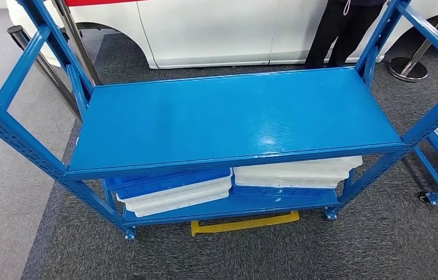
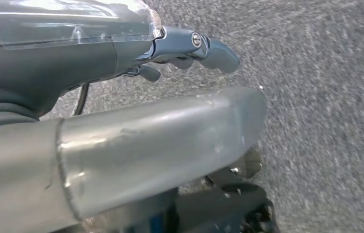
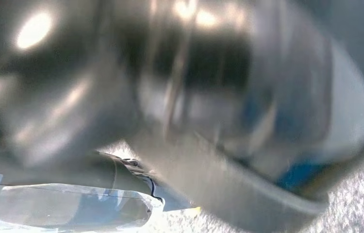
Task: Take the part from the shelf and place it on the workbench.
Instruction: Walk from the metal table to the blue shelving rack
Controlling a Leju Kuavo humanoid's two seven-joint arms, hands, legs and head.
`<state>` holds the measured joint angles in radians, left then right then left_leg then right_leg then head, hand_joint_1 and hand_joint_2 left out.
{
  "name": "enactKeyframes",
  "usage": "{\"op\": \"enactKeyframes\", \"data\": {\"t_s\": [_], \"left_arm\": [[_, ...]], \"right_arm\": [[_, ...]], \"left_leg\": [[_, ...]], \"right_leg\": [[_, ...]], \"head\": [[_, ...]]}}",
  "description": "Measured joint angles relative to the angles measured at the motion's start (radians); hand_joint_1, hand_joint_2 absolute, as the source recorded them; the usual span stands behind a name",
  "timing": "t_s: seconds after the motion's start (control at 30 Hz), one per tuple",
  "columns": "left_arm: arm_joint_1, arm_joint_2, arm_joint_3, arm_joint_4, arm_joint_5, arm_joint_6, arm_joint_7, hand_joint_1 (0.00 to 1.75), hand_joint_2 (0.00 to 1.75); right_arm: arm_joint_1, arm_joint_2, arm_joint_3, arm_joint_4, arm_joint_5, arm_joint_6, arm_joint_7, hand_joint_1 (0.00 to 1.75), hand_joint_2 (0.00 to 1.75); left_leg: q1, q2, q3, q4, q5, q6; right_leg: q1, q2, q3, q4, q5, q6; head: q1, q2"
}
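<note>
The blurred metal shape is the right robot hand (image 3: pixel 136 179).

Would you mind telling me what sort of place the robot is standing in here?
Probably a car workshop or factory demo area: a blue metal shelving rack holds stacked blue and white plastic trays, and a white car body stands behind it on grey carpet.

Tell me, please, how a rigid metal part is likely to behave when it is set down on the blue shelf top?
A rigid metal part should hold its shape rather than flex. Its smooth rounded surface suggests it could slip in the left hand or rock. The blue shelf top looks flat and glossy, so such a part may slide if nudged.
</note>
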<state>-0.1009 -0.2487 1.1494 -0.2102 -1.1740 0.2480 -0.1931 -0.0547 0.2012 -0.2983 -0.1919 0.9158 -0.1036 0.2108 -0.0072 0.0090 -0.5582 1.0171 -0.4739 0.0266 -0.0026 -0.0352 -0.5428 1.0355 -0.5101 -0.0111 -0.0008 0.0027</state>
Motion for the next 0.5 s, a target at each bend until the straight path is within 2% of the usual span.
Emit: {"op": "enactKeyframes", "data": {"t_s": [0.07, 0.1, 0.13, 0.2, 0.23, 0.3, 0.33, 0.47, 0.5], "left_arm": [[0.001, 0.0, 0.0, 0.0, -0.001, 0.001, 0.003, 0.0, 0.0], [0.0, 0.0, 0.0, 0.0, -0.002, 0.002, 0.004, 0.0, 0.0], [-0.001, 0.0, 0.0, 0.0, -0.002, 0.003, 0.006, 0.0, 0.0], [-0.002, -0.001, 0.0, 0.0, -0.002, 0.005, 0.01, 0.0, 0.0], [-0.002, -0.001, 0.0, 0.0, -0.002, 0.008, 0.013, 0.0, 0.44], [-0.002, -0.001, 0.0, 0.0, -0.002, 0.014, 0.019, 0.0, 1.31], [-0.002, -0.001, 0.0, 0.0, -0.002, 0.017, 0.022, 0.0, 1.75], [-0.002, -0.001, 0.0, 0.0, -0.002, 0.022, 0.029, 0.0, 1.75], [-0.002, -0.001, 0.0, 0.0, -0.003, 0.023, 0.03, 0.0, 1.75]], "right_arm": [[-0.004, -0.002, 0.0, 0.0, 0.0, -0.003, 0.003, 0.0, 1.75], [-0.005, -0.003, -0.001, -0.001, 0.0, -0.004, 0.005, 0.0, 1.75], [-0.007, -0.005, -0.002, -0.001, 0.0, -0.004, 0.006, 0.0, 1.31], [-0.009, -0.006, -0.003, -0.001, -0.002, -0.005, 0.009, 0.0, 0.44], [-0.009, -0.006, -0.004, -0.001, -0.003, -0.005, 0.01, 0.0, 0.0], [-0.007, -0.005, -0.004, -0.002, -0.003, -0.005, 0.011, 0.0, 0.0], [-0.006, -0.005, -0.004, -0.002, -0.002, -0.004, 0.011, 0.0, 0.0], [-0.004, -0.005, -0.004, -0.002, 0.003, -0.004, 0.016, 0.0, 0.0], [-0.004, -0.005, -0.004, -0.002, 0.003, -0.004, 0.017, 0.0, 0.44]], "left_leg": [[0.004, 0.0, 0.008, -0.014, 0.007, 0.004], [0.005, -0.002, 0.011, -0.018, 0.009, 0.003], [0.004, -0.003, 0.014, -0.018, 0.008, 0.001], [-0.001, -0.005, 0.015, -0.013, 0.002, -0.001], [-0.001, -0.005, 0.016, -0.012, 0.0, -0.001], [-0.002, -0.005, 0.016, -0.011, -0.001, 0.0], [-0.002, -0.005, 0.016, -0.01, -0.001, 0.001], [-0.003, -0.006, 0.015, -0.01, -0.001, 0.002], [-0.004, -0.006, 0.015, -0.01, -0.001, 0.002]], "right_leg": [[0.0, 0.009, 0.002, 0.003, -0.005, 0.011], [0.002, 0.014, 0.003, -0.002, -0.001, 0.007], [0.002, 0.02, 0.003, -0.003, -0.005, -0.002], [0.004, 0.023, 0.008, -0.014, 0.005, -0.017], [0.003, 0.023, 0.01, -0.013, 0.002, -0.014], [0.002, 0.023, 0.011, -0.016, 0.007, -0.003], [0.001, 0.023, 0.011, -0.016, 0.008, -0.001], [0.0, 0.023, 0.012, -0.018, 0.009, 0.0], [0.0, 0.023, 0.012, -0.018, 0.009, 0.0]], "head": [[0.0, 0.0], [0.001, 0.0], [0.001, 0.0], [0.001, 0.0], [0.001, 0.0], [0.001, 0.0], [0.001, 0.0], [0.001, 0.0], [0.001, 0.0]]}}
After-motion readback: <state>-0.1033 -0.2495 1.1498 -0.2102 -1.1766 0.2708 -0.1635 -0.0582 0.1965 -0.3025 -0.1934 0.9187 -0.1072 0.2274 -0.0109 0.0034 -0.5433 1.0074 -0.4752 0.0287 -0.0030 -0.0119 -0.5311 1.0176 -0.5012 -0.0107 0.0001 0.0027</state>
